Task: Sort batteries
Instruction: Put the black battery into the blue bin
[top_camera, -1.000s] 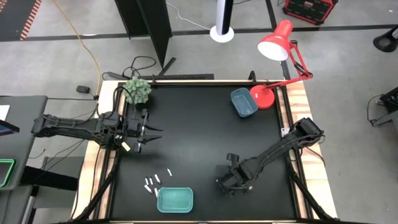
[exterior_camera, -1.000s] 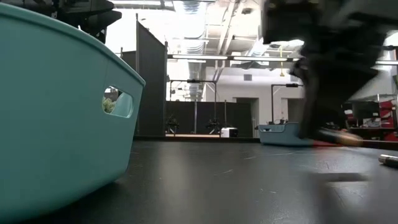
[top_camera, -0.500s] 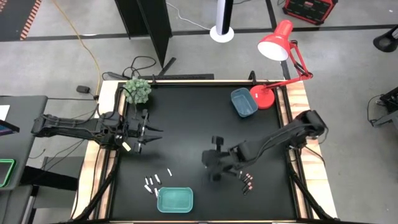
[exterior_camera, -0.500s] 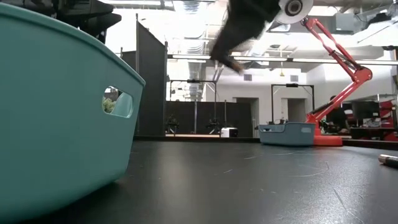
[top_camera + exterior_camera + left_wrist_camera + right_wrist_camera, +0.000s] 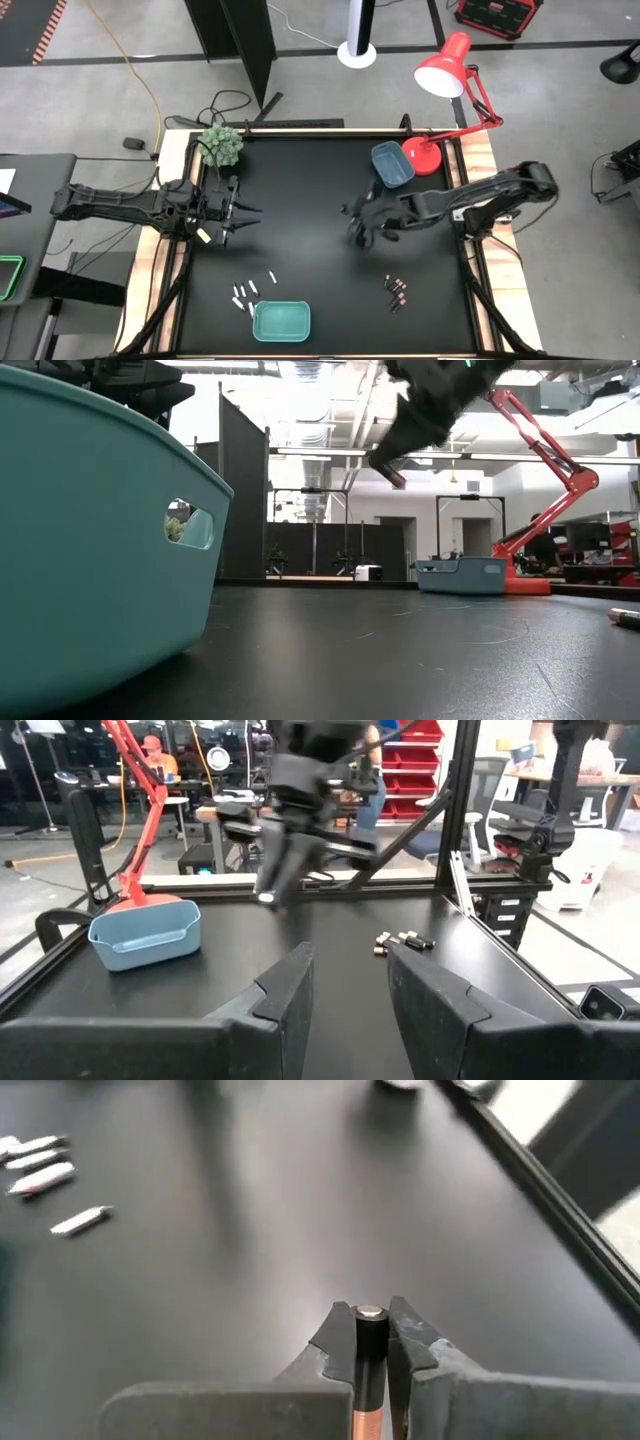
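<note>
My right gripper hangs above the middle of the table, shut on a dark battery with a copper band. In the low view it is high above the tabletop. Several whitish batteries lie on the table beside the teal tray and also show in the right wrist view. Several dark batteries lie near the right side and appear in the left wrist view. My left gripper waits open at the table's left, level above the table. My right gripper pinches the dark battery between its two fingers. The battery lies along the fingers, and its silver end cap shows at the fingertips. It is lifted clear of the table.
A blue tray sits at the far right next to a red desk lamp's base. A small green plant stands at the far left corner. In the low view the teal tray's wall fills the left side.
My right gripper has risen from the dark batteries near the right front, swung toward the table's left, then moved toward the far edge and the blue tray, carrying one dark battery. The remaining dark batteries lie uncovered where it was.
</note>
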`<state>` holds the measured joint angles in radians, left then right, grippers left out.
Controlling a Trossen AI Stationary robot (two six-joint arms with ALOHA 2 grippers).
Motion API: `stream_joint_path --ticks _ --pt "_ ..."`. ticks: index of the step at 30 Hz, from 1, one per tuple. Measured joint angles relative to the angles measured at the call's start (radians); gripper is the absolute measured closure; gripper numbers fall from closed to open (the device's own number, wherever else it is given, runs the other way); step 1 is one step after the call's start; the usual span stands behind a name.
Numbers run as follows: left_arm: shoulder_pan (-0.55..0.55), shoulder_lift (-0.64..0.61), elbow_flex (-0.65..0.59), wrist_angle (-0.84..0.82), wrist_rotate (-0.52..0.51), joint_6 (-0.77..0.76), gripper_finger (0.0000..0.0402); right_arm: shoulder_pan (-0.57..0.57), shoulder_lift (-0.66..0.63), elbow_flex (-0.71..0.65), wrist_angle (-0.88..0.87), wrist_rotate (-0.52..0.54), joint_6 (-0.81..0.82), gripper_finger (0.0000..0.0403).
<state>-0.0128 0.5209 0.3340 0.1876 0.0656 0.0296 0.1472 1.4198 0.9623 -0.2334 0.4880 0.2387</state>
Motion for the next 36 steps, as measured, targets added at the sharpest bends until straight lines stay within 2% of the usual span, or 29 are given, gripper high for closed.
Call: stream_joint_path --ticks 5,9,17,22,27,36 --pt "0.000 0.000 0.000 -0.028 0.000 0.000 0.0276 -0.125 -0.158 -0.191 0.047 0.037 0.089 0.0377" --pt "0.000 0.001 0.000 -0.043 -0.001 0.000 0.0276 -0.247 -0.239 -0.289 0.040 0.040 0.150 0.0377" --pt "0.000 0.001 0.000 -0.042 -0.040 0.014 0.0276 -0.477 -0.260 -0.306 0.003 0.045 0.112 0.0378" --pt "0.000 0.001 0.000 -0.043 -0.040 -0.005 0.0276 -0.575 -0.250 -0.306 -0.029 0.036 0.112 0.0373" --pt "0.000 0.003 0.000 -0.051 -0.040 -0.015 0.0276 -0.615 -0.241 -0.306 -0.024 0.025 0.104 0.0339" --pt "0.000 0.003 0.000 -0.070 -0.052 -0.008 0.0276 -0.626 -0.245 -0.306 -0.046 0.025 0.109 0.0248"
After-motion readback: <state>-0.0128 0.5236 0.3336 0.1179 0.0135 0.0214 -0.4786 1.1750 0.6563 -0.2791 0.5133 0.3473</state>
